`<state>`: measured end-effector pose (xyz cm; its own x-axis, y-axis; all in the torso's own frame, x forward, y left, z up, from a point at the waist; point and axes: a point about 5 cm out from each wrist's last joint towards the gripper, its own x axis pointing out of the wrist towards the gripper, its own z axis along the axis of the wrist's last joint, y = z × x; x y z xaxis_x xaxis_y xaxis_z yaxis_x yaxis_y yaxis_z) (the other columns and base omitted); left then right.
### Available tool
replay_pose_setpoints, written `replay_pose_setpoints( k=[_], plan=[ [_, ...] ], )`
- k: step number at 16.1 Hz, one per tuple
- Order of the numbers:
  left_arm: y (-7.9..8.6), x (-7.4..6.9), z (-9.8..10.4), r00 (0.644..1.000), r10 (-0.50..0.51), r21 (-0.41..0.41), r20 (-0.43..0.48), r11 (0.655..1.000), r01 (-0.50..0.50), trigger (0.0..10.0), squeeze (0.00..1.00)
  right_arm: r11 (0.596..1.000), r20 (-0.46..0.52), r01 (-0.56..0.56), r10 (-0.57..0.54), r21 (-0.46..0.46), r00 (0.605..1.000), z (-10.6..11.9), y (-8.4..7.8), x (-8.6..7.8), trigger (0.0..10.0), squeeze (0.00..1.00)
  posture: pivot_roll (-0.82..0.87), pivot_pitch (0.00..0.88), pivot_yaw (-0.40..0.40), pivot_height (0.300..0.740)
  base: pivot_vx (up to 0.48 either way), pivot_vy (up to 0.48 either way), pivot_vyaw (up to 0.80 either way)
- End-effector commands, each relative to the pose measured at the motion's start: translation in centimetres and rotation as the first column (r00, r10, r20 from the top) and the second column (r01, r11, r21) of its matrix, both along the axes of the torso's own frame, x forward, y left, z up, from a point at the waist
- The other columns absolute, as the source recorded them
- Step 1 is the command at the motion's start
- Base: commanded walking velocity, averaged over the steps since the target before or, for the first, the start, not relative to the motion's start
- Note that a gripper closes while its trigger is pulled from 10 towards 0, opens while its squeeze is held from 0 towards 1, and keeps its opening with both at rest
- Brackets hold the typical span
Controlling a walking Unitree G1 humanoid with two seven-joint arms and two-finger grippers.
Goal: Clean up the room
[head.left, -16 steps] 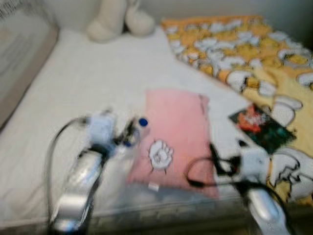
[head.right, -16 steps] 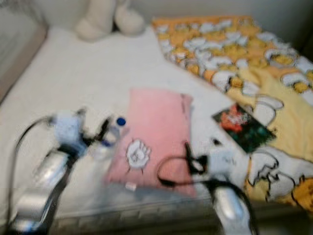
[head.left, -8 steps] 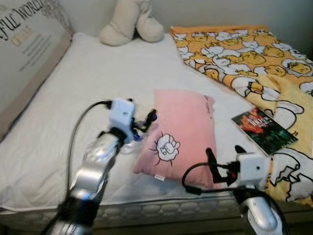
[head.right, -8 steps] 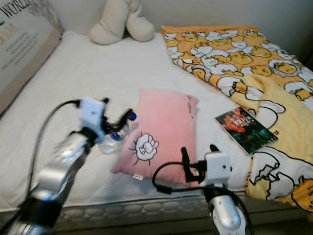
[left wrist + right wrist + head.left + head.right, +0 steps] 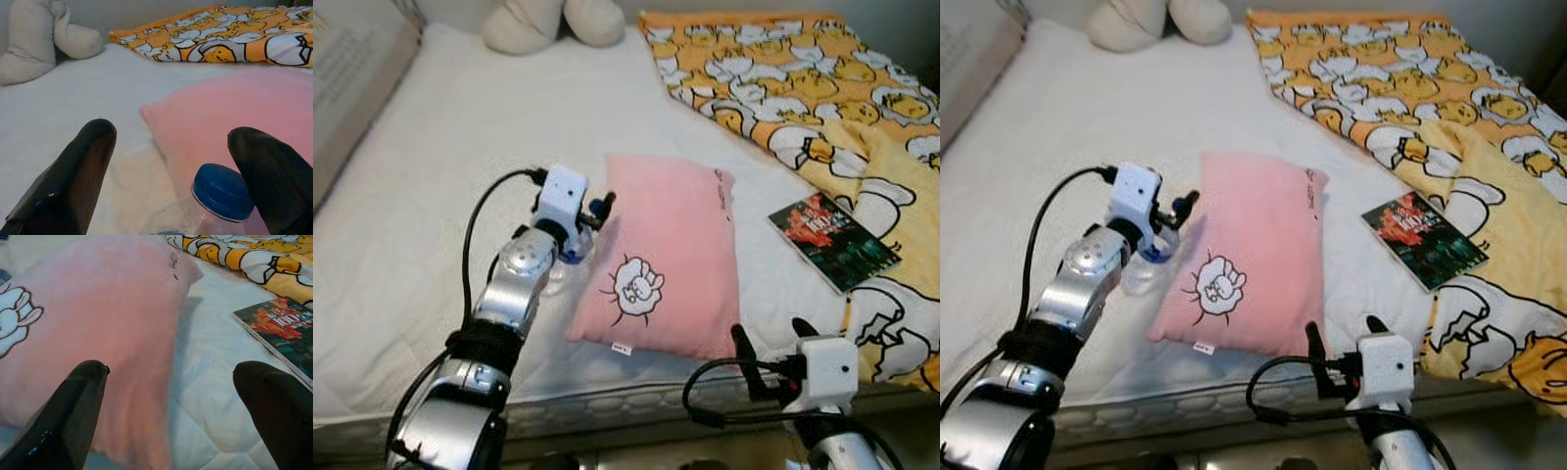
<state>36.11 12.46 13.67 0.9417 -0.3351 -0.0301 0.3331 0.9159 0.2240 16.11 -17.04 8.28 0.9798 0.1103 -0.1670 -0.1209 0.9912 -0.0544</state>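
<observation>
Left eye view: my left gripper (image 5: 590, 217) reaches the bottle (image 5: 570, 257) lying left of the pink pillow (image 5: 661, 259) on the bed (image 5: 440, 166).
Left wrist view: fingers (image 5: 78, 171) spread, straddling the blue cap (image 5: 222, 191), ready to grasp.
Right wrist view: right gripper (image 5: 171, 411) released, idle near the book (image 5: 281, 328).

Your head stereo pair looked forward and down from the foot of the bed (image 5: 460, 127), taking in the mattress up to the plush toy (image 5: 553, 20) at the far end; both eyes covered the same scene, the right eye's picture shifted slightly. Your left wrist camera sat low and close, facing along its fingers (image 5: 73, 176) over a bottle cap (image 5: 222, 191) toward the pink pillow (image 5: 234, 117) and the plush toy. Your right wrist camera looked near-level across the pink pillow toward the book (image 5: 279, 328). All views shared the pink pillow; the patterned blanket (image 5: 1400, 69) appeared in every view as well.
</observation>
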Motion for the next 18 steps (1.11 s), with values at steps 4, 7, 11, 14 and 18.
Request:
replay_pose_setpoints(
  k=[4,7,11,14,18],
  plan=[
    [-1.6,-0.7,0.2,0.997,-0.077,-0.058,0.026,0.995,0.079,10.0,0.0,1.0,0.001,0.001,-0.001,-0.007,1.0,0.7,-0.2,0.0,10.0,0.0,-0.23,0.138,0.015,0.74,0.0,0.0,0.0],
    [-2.8,-1.8,-0.2,0.986,-0.165,-0.072,0.013,0.984,0.166,10.0,0.0,1.0,-0.003,-0.003,0.003,-0.005,1.0,0.7,0.0,0.0,10.0,0.0,-0.23,0.137,0.018,0.74,0.0,0.0,0.0],
    [-3.0,-2.3,-1.2,0.978,-0.195,-0.016,-0.068,0.981,0.195,10.0,0.0,1.0,-0.006,-0.003,0.003,-0.005,1.0,0.7,0.0,0.2,10.0,0.0,-0.23,0.131,0.019,0.74,0.0,0.0,0.0],
    [-1.2,-1.1,-2.2,0.987,-0.04,0.057,-0.153,0.997,0.049,10.0,0.0,1.0,-0.004,-0.007,0.007,-0.006,1.0,0.8,0.1,0.5,10.0,0.0,-0.23,0.127,0.017,0.74,0.0,0.0,0.0],
    [-1.0,-1.0,-3.0,0.976,-0.039,0.133,-0.214,0.989,0.068,3.5,0.0,1.0,-0.005,-0.009,0.009,-0.009,1.0,0.8,0.1,0.7,10.0,0.0,-0.24,0.121,0.017,0.74,0.0,0.0,0.0]
  ],
)
